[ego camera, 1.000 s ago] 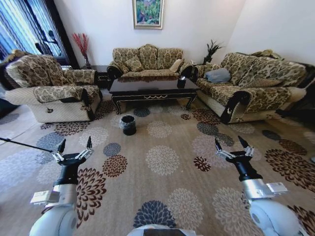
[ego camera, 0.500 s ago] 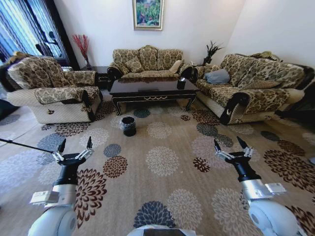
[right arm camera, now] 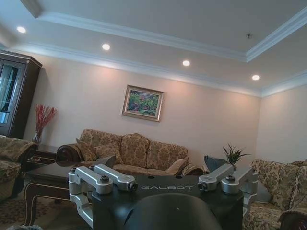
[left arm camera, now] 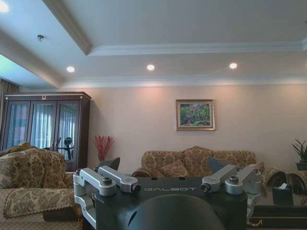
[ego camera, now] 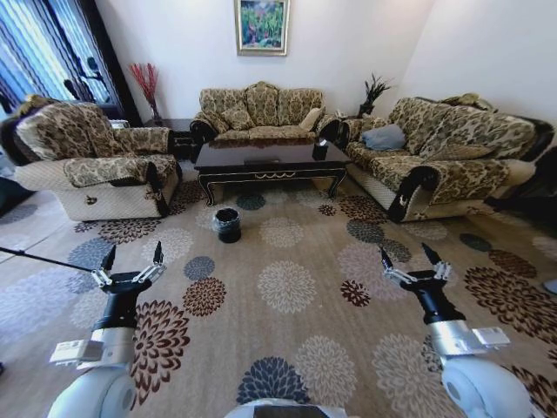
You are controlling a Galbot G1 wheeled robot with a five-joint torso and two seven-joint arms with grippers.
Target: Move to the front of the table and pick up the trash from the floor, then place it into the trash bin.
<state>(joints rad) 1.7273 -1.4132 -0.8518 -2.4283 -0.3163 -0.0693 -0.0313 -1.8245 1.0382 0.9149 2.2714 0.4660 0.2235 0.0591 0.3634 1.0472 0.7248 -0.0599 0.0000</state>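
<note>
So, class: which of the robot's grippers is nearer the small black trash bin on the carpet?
Left. The left gripper hovers open, short of the trash bin and to its left; the right gripper, also open, is farther off on the bin's other side.

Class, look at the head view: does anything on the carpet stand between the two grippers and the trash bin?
Nothing visible does. Open patterned carpet lies between the left gripper, the right gripper and the trash bin before the table.
</note>
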